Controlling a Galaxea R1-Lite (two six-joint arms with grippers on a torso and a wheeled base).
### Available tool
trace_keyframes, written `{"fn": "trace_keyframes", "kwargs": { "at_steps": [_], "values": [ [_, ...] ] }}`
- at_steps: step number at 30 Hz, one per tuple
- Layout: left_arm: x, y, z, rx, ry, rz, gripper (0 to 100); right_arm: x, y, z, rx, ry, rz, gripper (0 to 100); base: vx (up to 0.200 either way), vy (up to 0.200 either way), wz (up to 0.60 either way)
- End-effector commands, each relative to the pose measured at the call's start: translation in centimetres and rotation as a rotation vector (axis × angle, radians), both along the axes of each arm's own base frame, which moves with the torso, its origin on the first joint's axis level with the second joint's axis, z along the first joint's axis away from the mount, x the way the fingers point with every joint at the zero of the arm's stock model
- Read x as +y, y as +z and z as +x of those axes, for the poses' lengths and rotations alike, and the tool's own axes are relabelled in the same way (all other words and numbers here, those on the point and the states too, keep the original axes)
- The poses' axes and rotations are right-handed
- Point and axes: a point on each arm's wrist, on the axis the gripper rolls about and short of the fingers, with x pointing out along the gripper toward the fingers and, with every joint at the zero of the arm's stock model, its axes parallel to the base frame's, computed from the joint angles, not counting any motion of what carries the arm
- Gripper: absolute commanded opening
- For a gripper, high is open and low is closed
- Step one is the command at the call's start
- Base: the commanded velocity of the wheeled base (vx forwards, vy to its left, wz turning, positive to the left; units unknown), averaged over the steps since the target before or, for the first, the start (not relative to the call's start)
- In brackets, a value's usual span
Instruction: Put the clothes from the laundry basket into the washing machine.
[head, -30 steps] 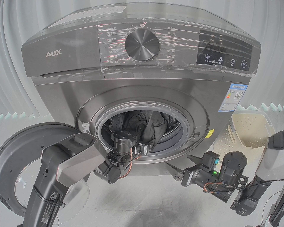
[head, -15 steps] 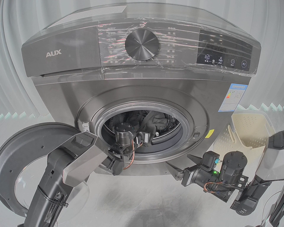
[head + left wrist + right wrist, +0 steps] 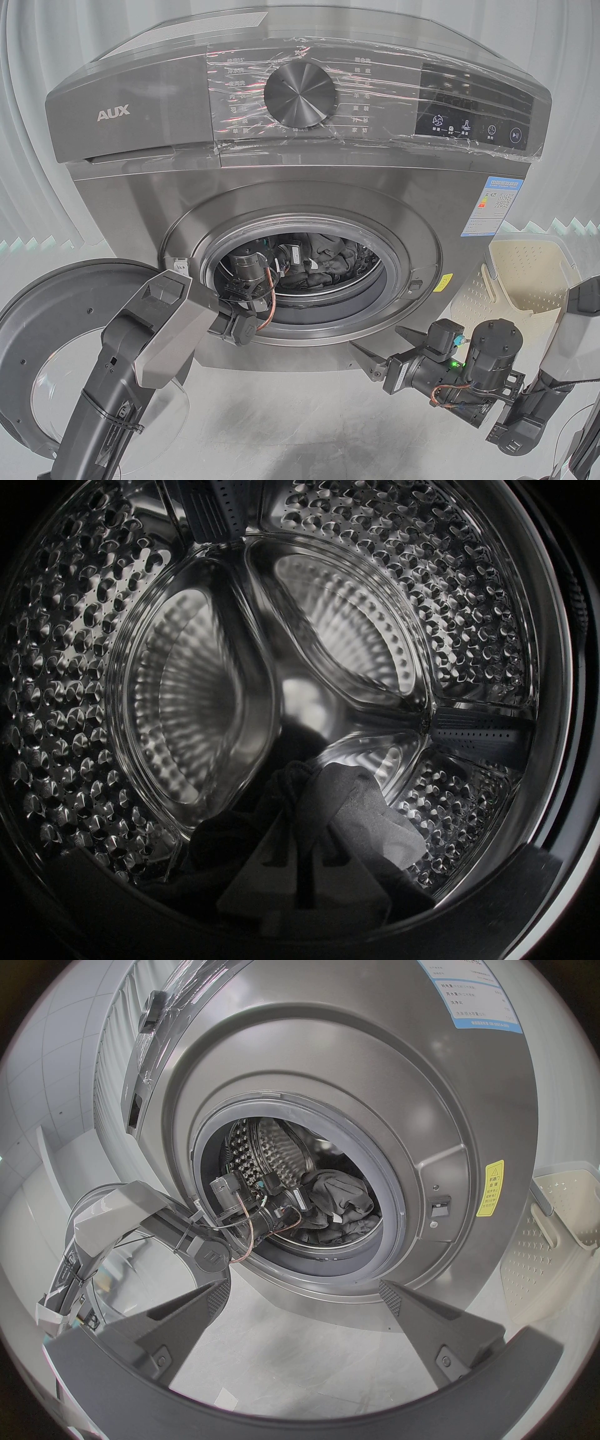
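Note:
The washing machine [image 3: 300, 187] stands in front of me with its round opening uncovered. My left gripper [image 3: 299, 257] is inside the drum [image 3: 187, 686], shut on a dark grey garment [image 3: 331, 257] that bunches up at its fingertips. The same garment [image 3: 350, 817] sags toward the drum's lower wall. From the right wrist view the garment [image 3: 337, 1200] lies just inside the door ring. My right gripper [image 3: 387, 350] hangs open and holds nothing, low in front of the machine. The cream laundry basket [image 3: 531, 275] stands to the machine's right.
The machine's door [image 3: 37, 331] is swung wide open at the lower left, beside my left arm. The basket [image 3: 556, 1235] leans close to the machine's right side. Grey floor [image 3: 300, 425] lies bare below the opening.
My left gripper has pushed up and deeper into the drum and closed on the dark garment. The right arm has stayed still.

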Motion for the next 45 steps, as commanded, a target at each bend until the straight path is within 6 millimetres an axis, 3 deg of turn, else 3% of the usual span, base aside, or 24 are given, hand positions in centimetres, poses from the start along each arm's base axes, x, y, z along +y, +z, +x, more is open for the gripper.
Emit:
{"fn": "trace_keyframes", "kwargs": {
  "at_steps": [1,2,3,19,23,35,36,45],
  "values": [
    [-0.1,-0.6,0.3,-0.002,0.001,-0.001,0,0.0,0.0,0.0,0.001,0.001,-0.001,100,0.000,0.000,0.00],
    [-0.2,-0.6,0.3,-0.003,-0.001,-0.002,0,0.0,0.0,0.0,0.001,0.001,-0.001,100,0.000,0.000,0.00],
    [-0.2,-0.7,0.3,-0.003,-0.001,-0.002,100,0.0,0.0,0.0,0.001,-0.001,-0.001,100,0.000,0.000,0.00],
    [-1.5,-2.0,-1.6,0.071,-0.039,0.027,100,-0.1,0.1,0.0,-0.003,-0.004,0.002,100,0.000,0.000,0.00],
    [-1.7,-2.9,-3.5,0.149,-0.071,0.082,100,-0.1,0.0,0.0,0.000,-0.004,0.001,100,0.000,0.000,0.00],
    [-0.8,-6.2,-2.6,0.226,-0.047,0.170,100,0.0,0.0,0.1,0.000,-0.004,0.004,100,0.000,0.000,0.00],
    [-0.7,-6.4,-2.5,0.231,-0.042,0.174,0,0.0,0.0,0.1,0.000,-0.004,0.004,100,0.000,0.000,0.00],
    [-1.7,-4.7,-0.6,0.167,-0.044,0.121,0,-0.1,-0.1,0.1,0.003,-0.004,0.003,100,0.000,0.000,0.00]
  ]
}}
